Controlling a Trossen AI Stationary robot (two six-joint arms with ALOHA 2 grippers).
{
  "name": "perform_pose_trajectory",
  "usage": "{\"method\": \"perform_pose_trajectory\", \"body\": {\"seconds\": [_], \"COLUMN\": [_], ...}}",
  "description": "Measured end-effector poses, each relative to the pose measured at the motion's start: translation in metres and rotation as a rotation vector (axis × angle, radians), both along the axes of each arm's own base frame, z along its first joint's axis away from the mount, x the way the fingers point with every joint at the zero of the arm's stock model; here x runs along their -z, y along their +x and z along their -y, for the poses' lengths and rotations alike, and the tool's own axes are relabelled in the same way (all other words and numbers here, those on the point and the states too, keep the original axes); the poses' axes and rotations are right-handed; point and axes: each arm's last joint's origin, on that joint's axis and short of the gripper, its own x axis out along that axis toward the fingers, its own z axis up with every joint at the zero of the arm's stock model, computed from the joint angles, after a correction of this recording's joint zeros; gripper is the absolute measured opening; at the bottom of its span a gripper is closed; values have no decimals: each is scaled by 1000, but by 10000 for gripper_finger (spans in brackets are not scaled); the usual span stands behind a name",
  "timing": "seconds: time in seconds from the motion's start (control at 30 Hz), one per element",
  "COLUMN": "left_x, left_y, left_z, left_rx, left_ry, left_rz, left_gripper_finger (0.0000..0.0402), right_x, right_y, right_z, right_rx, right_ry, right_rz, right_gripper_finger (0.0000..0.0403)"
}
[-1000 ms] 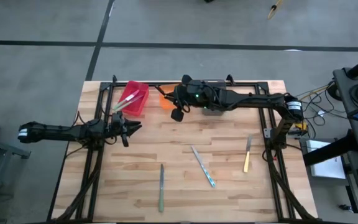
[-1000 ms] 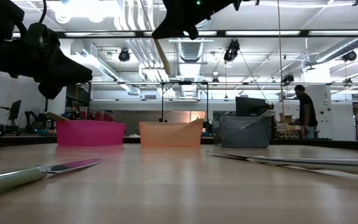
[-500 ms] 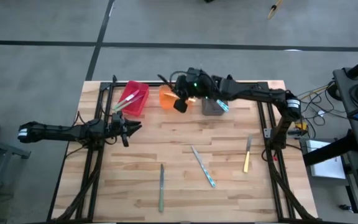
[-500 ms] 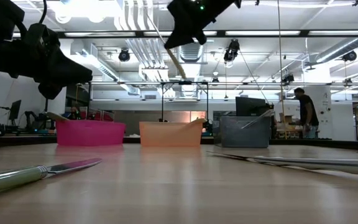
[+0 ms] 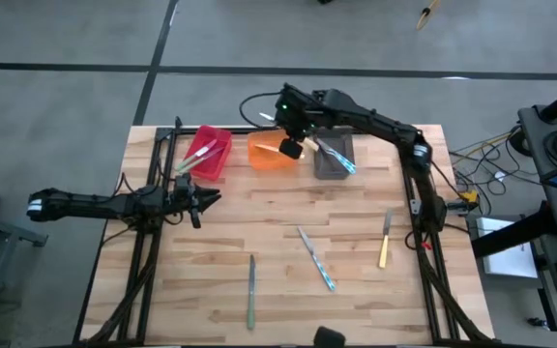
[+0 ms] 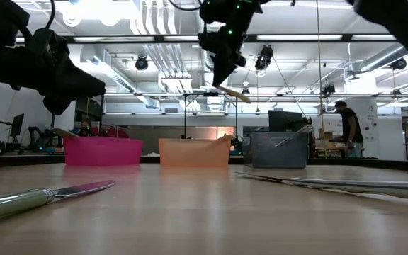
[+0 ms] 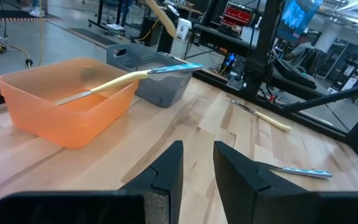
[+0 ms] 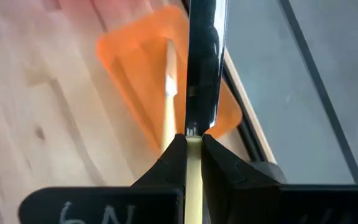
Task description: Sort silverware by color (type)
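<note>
High view. Wooden table (image 5: 288,208) with dark frame. Along far edge: red bin (image 5: 208,153) holding green-handled pieces; orange bin (image 5: 271,155); grey bin (image 5: 334,159) with a blue-handled piece leaning out. Right gripper (image 5: 289,146) raised over orange bin, clamped on a pale yellow-handled utensil (image 5: 289,149). Left gripper (image 5: 201,197) at left side of table, near red bin, nothing between its fingers. Lying loose on the boards: green-handled knife (image 5: 251,291) toward near edge; blue-handled utensil (image 5: 315,258) at centre, lying diagonally; yellow-handled utensil (image 5: 384,240) toward right side.

Low view. Three bins in a row at far side: red, orange, grey. Right gripper high above orange bin, held yellow-handled utensil tilted, its end pointing down to the right. Left arm dark at upper left. Green-handled knife in foreground at left. Person (image 6: 347,127) standing in room behind.

Left wrist view. Fingers (image 7: 166,171) slightly apart, empty. Orange bin ahead with one yellow-handled utensil (image 7: 101,86) resting in it across the rim; grey bin just beyond.

Right wrist view. Fingers (image 8: 173,160) closed tight on the pale yellow handle, orange bin directly below.
</note>
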Motion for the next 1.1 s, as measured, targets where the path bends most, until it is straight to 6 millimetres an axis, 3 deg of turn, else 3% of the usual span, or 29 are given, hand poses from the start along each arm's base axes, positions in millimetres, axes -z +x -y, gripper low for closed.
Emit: {"method": "perform_pose_trajectory", "body": {"seconds": [0.3, 0.77, 1.1], "left_x": [0, 2, 2], "left_y": [0, 1, 1], "left_z": [0, 0, -1], "left_rx": [0, -12, -43], "left_ry": [0, -16, -2], "left_rz": [-3, -18, -24], "left_gripper_finger": [71, 71, 71], "right_x": [21, 60, 75], "right_y": [15, 28, 36], "right_z": [29, 38, 40], "right_rx": [-11, -30, -57], "right_ry": [-2, 40, 37], "right_rz": [-37, -127, -147], "right_gripper_finger": [15, 15, 16]}}
